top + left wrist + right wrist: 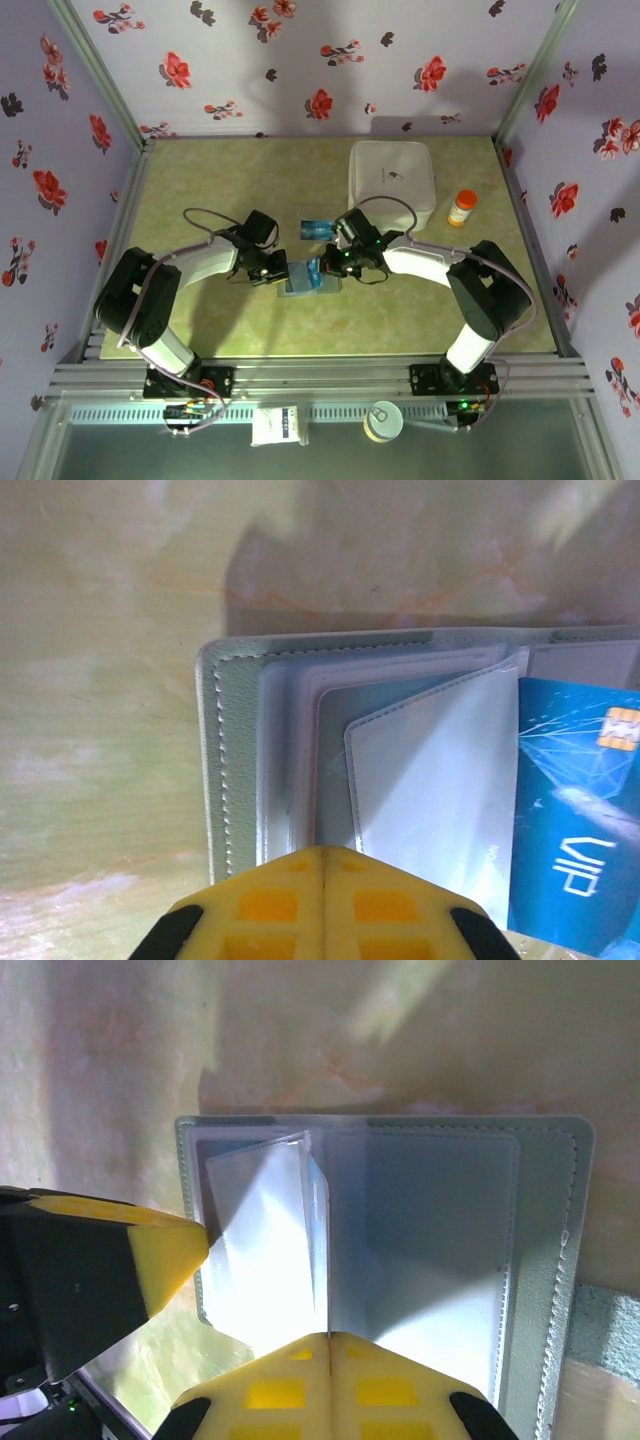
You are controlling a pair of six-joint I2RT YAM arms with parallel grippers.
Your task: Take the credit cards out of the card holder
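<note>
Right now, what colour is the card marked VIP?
The card is blue with a gold chip; clearest in the left wrist view.

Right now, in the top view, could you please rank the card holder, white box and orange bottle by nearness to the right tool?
1. card holder, beneath the right tool
2. white box, behind, rightward
3. orange bottle, far right

You see a bench [250,180] that is yellow-green with cloudy swirls. The walls [300,60] are pale purple with red and black flowers. The card holder [215,780] is grey-blue with pale stitches. A credit card [575,810] is bright blue with an orange chip. The left hand [325,852] and right hand [330,1338] are yellow and black.
</note>
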